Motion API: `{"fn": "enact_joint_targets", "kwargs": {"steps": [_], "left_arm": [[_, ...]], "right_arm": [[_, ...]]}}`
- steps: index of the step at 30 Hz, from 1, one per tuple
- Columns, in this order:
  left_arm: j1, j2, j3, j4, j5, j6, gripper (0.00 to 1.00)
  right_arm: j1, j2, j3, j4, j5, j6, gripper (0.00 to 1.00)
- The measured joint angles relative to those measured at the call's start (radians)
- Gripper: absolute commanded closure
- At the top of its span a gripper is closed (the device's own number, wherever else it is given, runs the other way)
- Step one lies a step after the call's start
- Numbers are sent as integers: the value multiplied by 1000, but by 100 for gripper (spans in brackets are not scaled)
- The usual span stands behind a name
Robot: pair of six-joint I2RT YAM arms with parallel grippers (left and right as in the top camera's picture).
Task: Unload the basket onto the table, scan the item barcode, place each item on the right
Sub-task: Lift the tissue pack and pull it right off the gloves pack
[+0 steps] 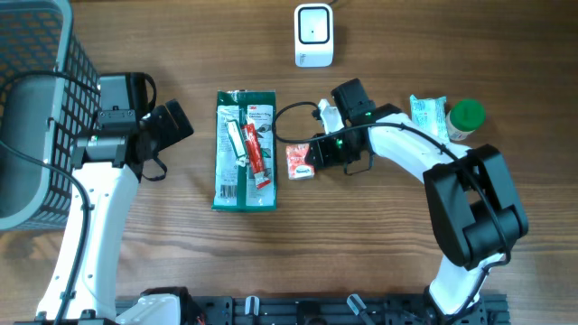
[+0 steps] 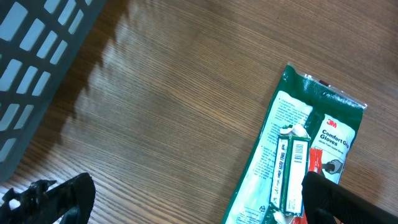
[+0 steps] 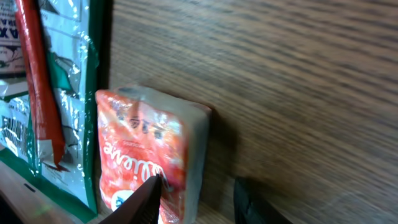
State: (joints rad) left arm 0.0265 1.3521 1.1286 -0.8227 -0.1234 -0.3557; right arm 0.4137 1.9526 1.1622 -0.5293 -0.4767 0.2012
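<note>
Orange-red packet point(image 1: 301, 162) lies on the wooden tabletop point(image 1: 379, 253) beside a green glove pack point(image 1: 246, 149), below the white scanner point(image 1: 313, 34). Right gripper point(image 3: 196, 185) sits part-open at the packet's edge; whether it grips is unclear. Left gripper point(image 2: 196, 186) gapes wide, empty. A shallow edge pinch could let the packet slip or cover its barcode.
</note>
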Motion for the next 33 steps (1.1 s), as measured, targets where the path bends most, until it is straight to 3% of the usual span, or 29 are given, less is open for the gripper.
{"fn": "enact_joint_targets", "kwargs": {"steps": [25, 26, 28, 29, 33], "left_arm": [[0, 0, 0, 0, 0, 0, 0], [0, 0, 0, 0, 0, 0, 0], [0, 0, 0, 0, 0, 0, 0], [0, 0, 0, 0, 0, 0, 0], [0, 0, 0, 0, 0, 0, 0]], "right_arm": [[21, 0, 0, 27, 2, 33, 61], [26, 0, 0, 31, 2, 33, 66], [33, 0, 0, 35, 6, 34, 91], [35, 0, 0, 37, 9, 37, 96], [35, 0, 0, 37, 11, 36, 96]]}}
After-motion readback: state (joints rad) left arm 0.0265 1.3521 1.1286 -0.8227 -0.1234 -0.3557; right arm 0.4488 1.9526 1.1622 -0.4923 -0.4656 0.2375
